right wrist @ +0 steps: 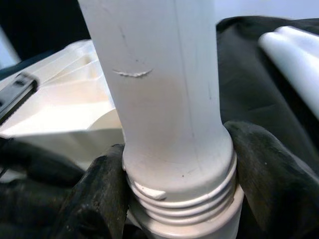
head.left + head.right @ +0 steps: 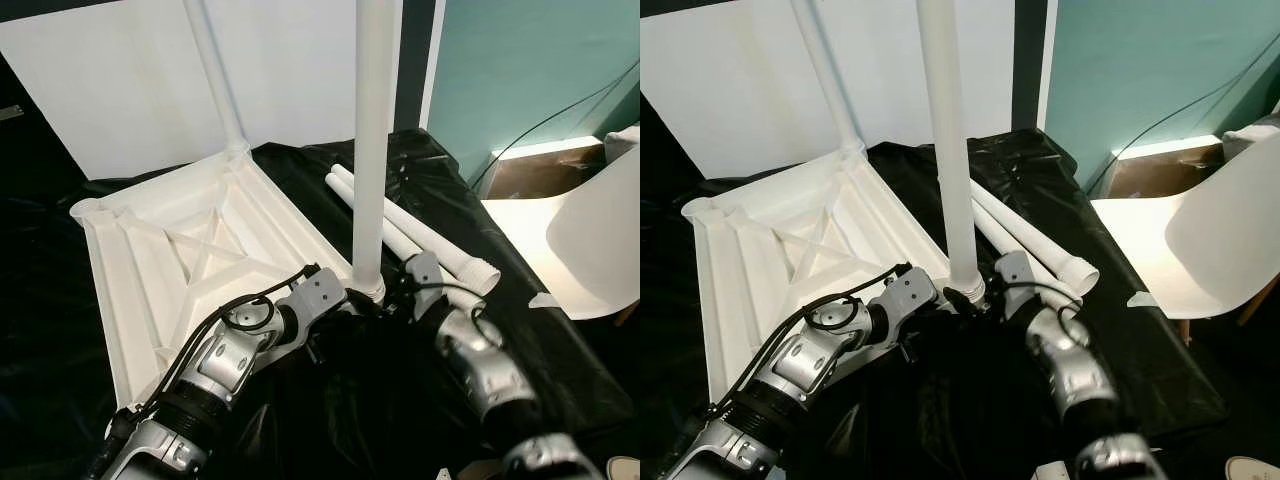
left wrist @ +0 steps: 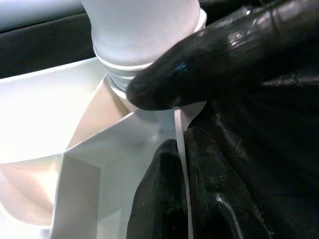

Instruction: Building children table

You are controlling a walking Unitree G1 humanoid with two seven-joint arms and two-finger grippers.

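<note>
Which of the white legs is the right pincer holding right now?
The upright leg at the tabletop's near corner, gripped by the right pincer at its threaded base. Another leg stands at the far corner; two spare legs lie on the black cloth.

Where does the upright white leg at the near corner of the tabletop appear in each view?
Left eye view: upright leg, centre.
Right eye view: the leg, left of centre.
Left wrist view: its base, at top.
Right wrist view: the leg, centre.
Shared landmark: the threaded collar at its base.
</note>
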